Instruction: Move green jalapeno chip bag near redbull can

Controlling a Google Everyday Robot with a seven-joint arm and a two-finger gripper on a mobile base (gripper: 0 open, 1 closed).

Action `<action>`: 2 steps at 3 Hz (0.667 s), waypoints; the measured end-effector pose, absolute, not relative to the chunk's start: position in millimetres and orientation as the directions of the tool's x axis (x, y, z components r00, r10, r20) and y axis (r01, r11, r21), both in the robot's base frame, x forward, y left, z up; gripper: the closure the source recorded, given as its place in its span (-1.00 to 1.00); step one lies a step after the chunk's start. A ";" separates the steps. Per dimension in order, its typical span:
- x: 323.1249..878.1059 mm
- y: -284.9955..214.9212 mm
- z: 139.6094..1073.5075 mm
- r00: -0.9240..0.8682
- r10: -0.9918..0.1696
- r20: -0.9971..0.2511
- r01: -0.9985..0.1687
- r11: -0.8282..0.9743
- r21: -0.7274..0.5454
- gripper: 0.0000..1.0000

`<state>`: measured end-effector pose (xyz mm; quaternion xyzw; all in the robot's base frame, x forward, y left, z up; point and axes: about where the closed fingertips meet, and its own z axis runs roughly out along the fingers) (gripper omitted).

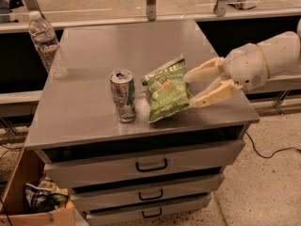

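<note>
The green jalapeno chip bag [165,89] lies tilted on the grey metal table [136,39], its face turned up toward the camera. It sits just right of the redbull can [123,96], which stands upright near the front edge, a narrow gap between them. My gripper [189,90] reaches in from the right with its cream fingers [203,72] spread apart. The fingertips are at the bag's right edge, and I cannot tell whether they touch it. The gripper is open.
A clear plastic water bottle [46,42] stands at the table's back left corner. Drawers with black handles [151,165] are under the tabletop. A cardboard box with clutter [36,202] sits on the floor at the left. A cable [263,152] lies on the floor at the right.
</note>
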<state>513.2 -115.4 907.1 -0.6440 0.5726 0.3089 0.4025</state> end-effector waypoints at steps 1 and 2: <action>514.3 -113.0 908.7 0.159 -0.492 -0.856 -0.985 -0.019 -0.172 -1.00; 532.9 -128.0 922.8 0.185 -0.540 -0.821 -0.971 0.027 -0.237 -1.00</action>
